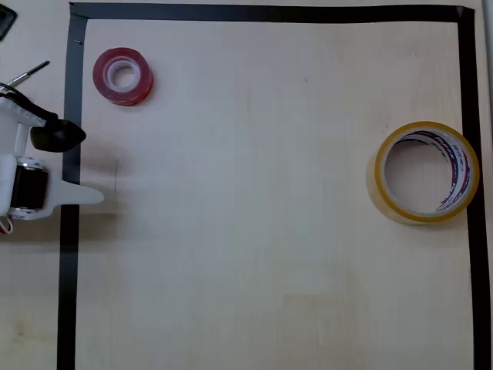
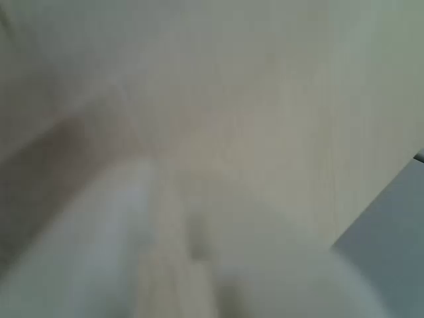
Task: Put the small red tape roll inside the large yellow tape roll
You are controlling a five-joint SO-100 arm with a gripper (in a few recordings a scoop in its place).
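The small red tape roll (image 1: 122, 75) lies flat near the top left of the overhead view, just inside the black tape border. The large yellow tape roll (image 1: 425, 173) lies flat at the far right, its wide hole showing bare table and touching the right border line. My gripper (image 1: 86, 193) is at the left edge, below the red roll and well apart from it. A white finger (image 1: 83, 194) points right over the border and a black part (image 1: 58, 136) sits above it. Nothing is held. The wrist view is blurred, showing a pale finger (image 2: 199, 265) over the table.
A black tape border (image 1: 69, 254) frames the light wooden table (image 1: 254, 193). A dark object (image 1: 5, 21) lies at the top left corner, outside the border. A wide stretch of bare wood separates the two rolls.
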